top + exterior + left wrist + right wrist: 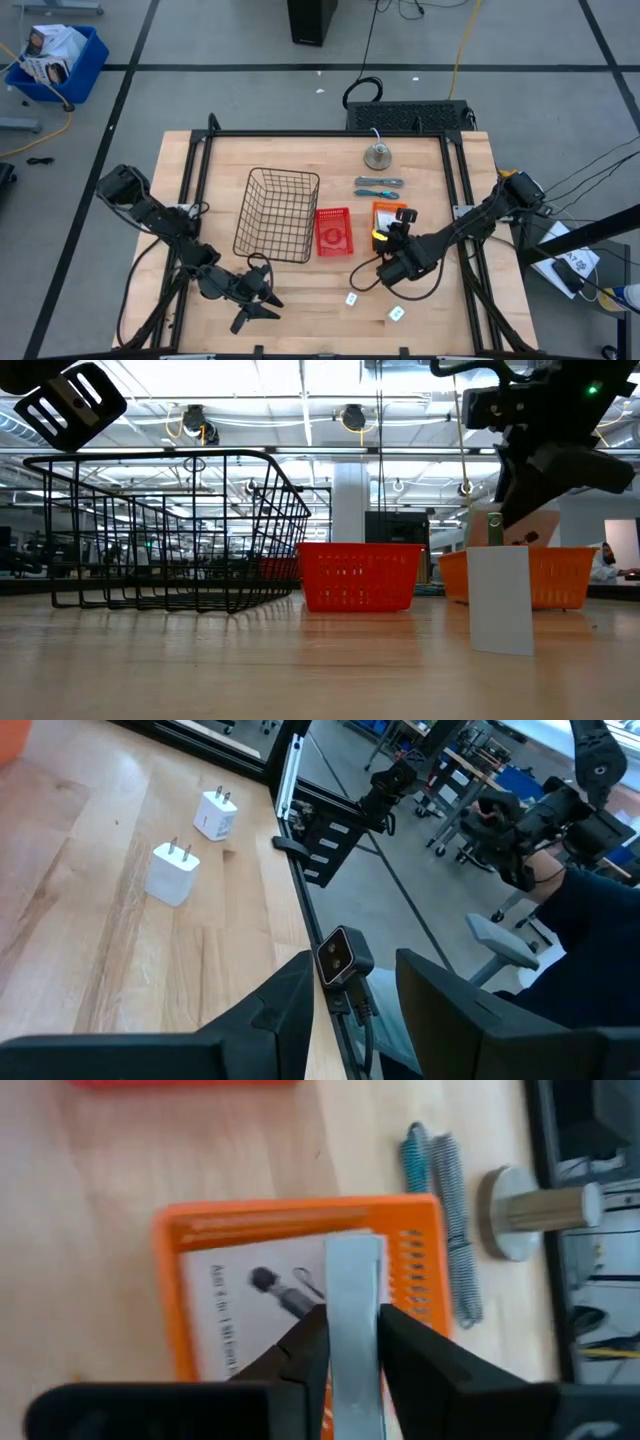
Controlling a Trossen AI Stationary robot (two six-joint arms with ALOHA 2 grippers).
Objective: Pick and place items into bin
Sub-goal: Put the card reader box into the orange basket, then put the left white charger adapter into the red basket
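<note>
My right gripper (383,240) is over the orange tray (390,208), shut on a slim, pale flat box. The box also shows in the low view (494,528). The black wire basket (278,213) stands left of centre. Two slim blue-grey tools (378,186) lie side by side beyond the orange tray. Two tiny white blocks (352,298) (397,313) lie near the front edge; the left wrist view shows them as plug adapters (172,872) (213,815). My left gripper (262,305) is open and empty, front left of the blocks. My right gripper pinches the box between its two fingers (305,1345), which grip its two broad faces. The box runs along the fingers, and its free end (352,1245) sticks out past the fingertips. In the low view it hangs about upright below the gripper, over the orange tray.
A small red basket (333,231) stands between the wire basket and the orange tray, which holds a printed card (250,1300). A metal disc with a post (378,155) stands at the back. A black frame (320,135) runs around the table, with a small camera (343,960) at its front edge.
</note>
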